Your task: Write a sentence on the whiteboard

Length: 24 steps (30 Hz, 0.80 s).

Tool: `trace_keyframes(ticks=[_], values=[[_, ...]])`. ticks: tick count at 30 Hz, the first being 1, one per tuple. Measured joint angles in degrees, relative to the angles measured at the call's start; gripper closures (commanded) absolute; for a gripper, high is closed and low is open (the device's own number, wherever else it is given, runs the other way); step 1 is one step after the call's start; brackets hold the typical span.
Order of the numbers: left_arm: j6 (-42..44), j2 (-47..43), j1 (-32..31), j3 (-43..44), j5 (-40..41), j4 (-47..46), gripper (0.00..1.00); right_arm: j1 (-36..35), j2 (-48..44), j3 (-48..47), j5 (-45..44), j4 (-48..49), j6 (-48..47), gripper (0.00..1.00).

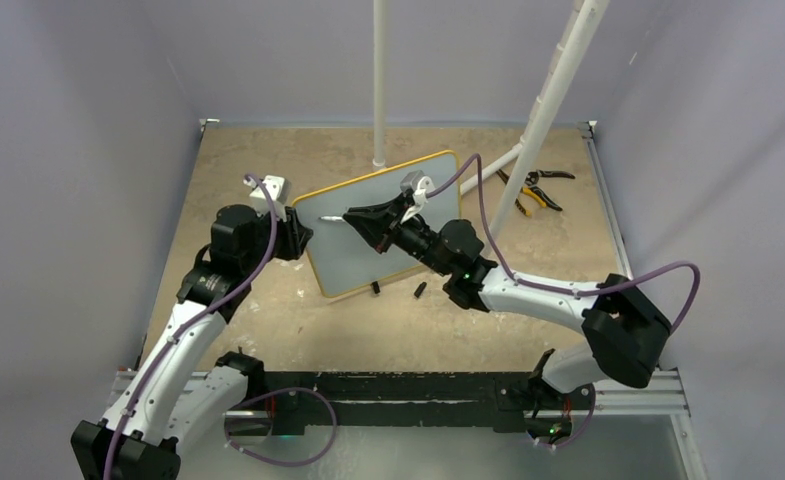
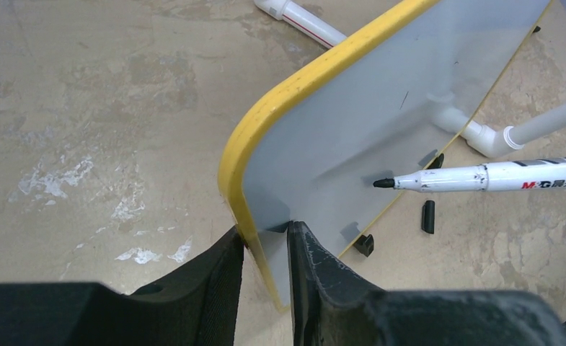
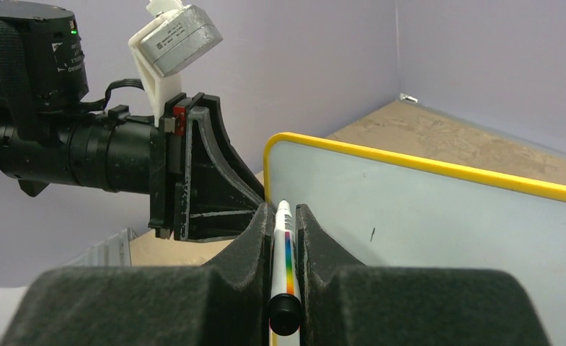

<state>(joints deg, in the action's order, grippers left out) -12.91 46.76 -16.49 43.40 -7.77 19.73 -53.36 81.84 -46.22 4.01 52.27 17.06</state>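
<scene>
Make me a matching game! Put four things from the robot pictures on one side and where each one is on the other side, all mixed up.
Things:
1. whiteboard
2. marker
3. pliers
4. small black cap

Places:
A. gripped by the right gripper, tip bare
B. lying on the table near the board's lower edge
C. edge between the fingers of the left gripper
D. lying at the table's far right side

Pairs: 1-C, 2-A, 3-D, 4-B.
</scene>
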Motion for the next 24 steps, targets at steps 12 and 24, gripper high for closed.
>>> trace_keyframes(ticks=[12,24], values=[[0.0,0.7,0.4,0.0,-0.4,0.0,0.82,0.0,3.7,-2.0,0.0,3.0,-0.3,1.0],[0.0,0.7,0.7,0.0,-0.8,0.0,0.83,0.0,7.3,-5.0,-0.7,4.0,-1.2,1.0]])
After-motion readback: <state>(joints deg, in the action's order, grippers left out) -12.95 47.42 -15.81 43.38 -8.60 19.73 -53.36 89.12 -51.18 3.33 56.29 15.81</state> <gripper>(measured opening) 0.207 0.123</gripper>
